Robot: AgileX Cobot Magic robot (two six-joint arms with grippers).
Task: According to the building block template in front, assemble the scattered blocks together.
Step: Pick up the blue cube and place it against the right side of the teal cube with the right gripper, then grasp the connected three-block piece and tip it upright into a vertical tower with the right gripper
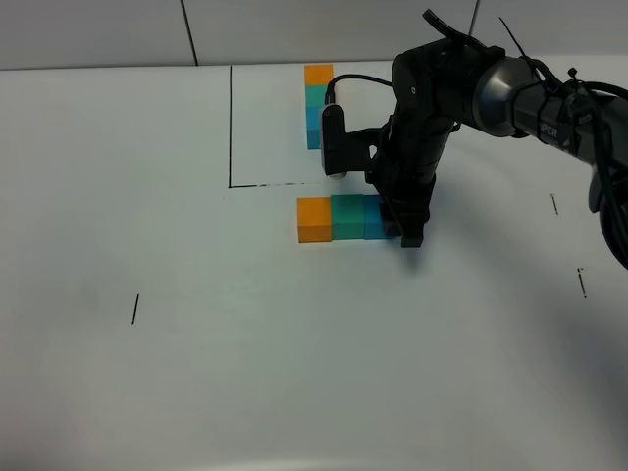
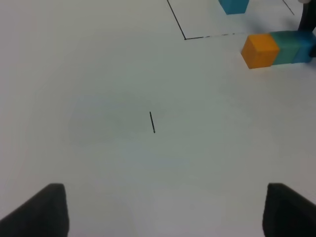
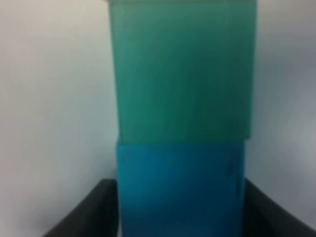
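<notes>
While the right gripper (image 1: 405,228) stood low at the table (image 1: 196,373), the holdings were entered as follows.

1. Scattered blocks: orange block (image 1: 314,219), teal-green block (image 1: 347,216), blue block (image 1: 375,218). They lay in one straight row, face against face, just outside the near line of the drawn outline (image 1: 231,128). The orange end was free. The blue end was taken up by the right gripper.

2. Building block template (image 1: 319,103): a row of orange, teal-green and blue at the far side of the table, inside the outline. It lay apart from the loose row and at a right angle to it.

3. Right gripper: its fingers (image 3: 89,215) stood on either side of the blue block, close against both side faces. The wrist view was blurred, so a firm clamp could not be told from mere contact.

4. Left gripper (image 2: 168,210): jaws spread wide with nothing between them, above bare table and well apart from the row. A short tick mark (image 2: 152,121) lay between it and the orange block.

5. Open room: broad bare surface lay left of the row and in front of it. The right arm (image 1: 510,98) crowded the right side.
</notes>
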